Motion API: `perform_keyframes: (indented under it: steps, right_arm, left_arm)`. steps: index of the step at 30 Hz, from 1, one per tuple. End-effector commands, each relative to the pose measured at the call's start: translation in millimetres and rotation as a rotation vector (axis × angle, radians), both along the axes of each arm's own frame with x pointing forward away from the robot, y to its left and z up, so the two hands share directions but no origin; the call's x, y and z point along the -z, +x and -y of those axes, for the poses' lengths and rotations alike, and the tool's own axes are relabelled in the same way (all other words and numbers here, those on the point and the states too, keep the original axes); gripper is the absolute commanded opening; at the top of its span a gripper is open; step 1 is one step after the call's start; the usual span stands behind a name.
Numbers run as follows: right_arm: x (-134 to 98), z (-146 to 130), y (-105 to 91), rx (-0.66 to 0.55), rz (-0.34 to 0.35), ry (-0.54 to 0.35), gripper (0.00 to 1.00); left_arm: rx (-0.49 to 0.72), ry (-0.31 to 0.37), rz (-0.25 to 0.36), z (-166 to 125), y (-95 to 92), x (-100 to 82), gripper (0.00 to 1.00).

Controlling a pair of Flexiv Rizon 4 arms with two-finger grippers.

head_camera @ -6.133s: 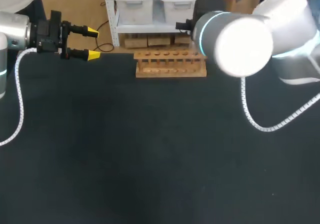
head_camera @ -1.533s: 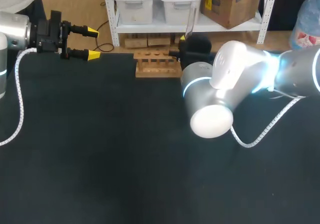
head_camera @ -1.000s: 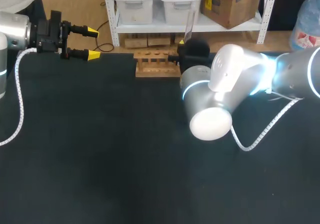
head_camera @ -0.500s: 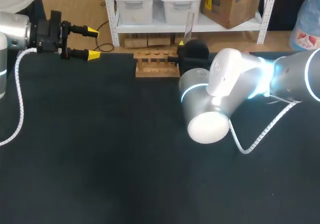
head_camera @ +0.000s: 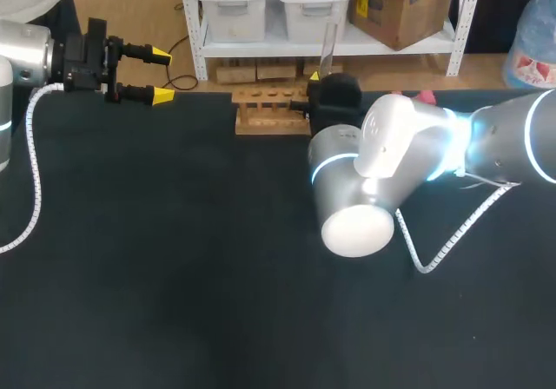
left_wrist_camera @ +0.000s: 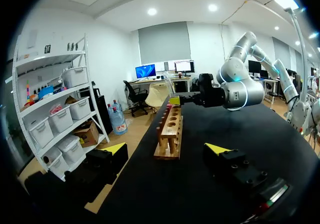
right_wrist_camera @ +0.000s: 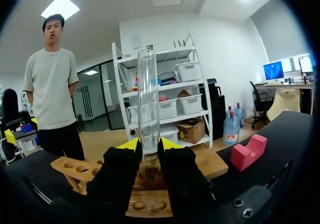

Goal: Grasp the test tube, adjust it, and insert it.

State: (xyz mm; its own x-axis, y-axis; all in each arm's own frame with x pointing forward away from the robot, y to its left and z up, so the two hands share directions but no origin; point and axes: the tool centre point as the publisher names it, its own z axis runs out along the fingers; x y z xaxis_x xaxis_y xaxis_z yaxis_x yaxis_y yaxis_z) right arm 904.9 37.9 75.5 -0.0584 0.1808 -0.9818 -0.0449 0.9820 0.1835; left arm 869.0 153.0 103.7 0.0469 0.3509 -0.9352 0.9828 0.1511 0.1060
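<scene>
Test tube (right_wrist_camera: 148, 99) upright, clamped in right gripper (right_wrist_camera: 148, 145) over wooden rack (right_wrist_camera: 75, 168). Grip seen in wrist view and in head view. Left gripper (head_camera: 161, 76), upper left, jaws wide.

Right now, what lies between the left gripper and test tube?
The wooden rack, stretching ahead of the left gripper toward the test tube; see left wrist view.

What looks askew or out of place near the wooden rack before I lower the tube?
Nothing stands out. The clear glass test tube stands upright in the right gripper, over the wooden rack of holes, which sits flat near the table's far edge. A pink block lies on the table beside the rack.
</scene>
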Motion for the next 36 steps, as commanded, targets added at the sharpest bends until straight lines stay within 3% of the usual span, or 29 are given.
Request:
perform_keyframes:
  steps: [1,2,3,14,19,23,30,34,36]
  right_arm:
    - [1,3,1.2,-0.098,0.019,0.012,0.08]
    - [0,3,1.2,-0.097,0.017,0.013,0.49]
    - [-1,3,1.2,-0.092,0.015,0.011,1.0]
    - [-18,11,-5.2,-0.116,-0.011,0.02,1.0]
    - [-30,17,-15.7,-0.234,-0.099,0.038,1.0]
    - [-37,20,-29.6,-0.397,-0.18,0.049,1.0]
    - [-43,25,-50.2,-0.582,-0.241,0.057,1.0]
    - [-43,29,-57.8,-0.755,-0.28,0.09,1.0]
    - [-43,30,-59.0,-0.741,-0.281,0.091,1.0]
  left_arm:
    - [0.002,-0.001,0.001,0,0.9,0.9,1.0]
    - [0.002,-0.001,0.001,0,0.9,0.9,1.0]
    - [0.002,-0.001,0.001,0,0.9,0.9,1.0]
    - [0.002,-0.001,0.001,0,0.9,0.9,1.0]
    - [0.002,-0.001,0.001,0,0.9,0.9,1.0]
    - [0.002,-0.001,0.001,0,0.9,0.9,1.0]
    - [0.002,-0.001,0.001,0,0.9,0.9,1.0]
    - [0.002,-0.001,0.001,0,0.9,0.9,1.0]
    - [0.002,-0.001,0.001,0,0.9,0.9,1.0]
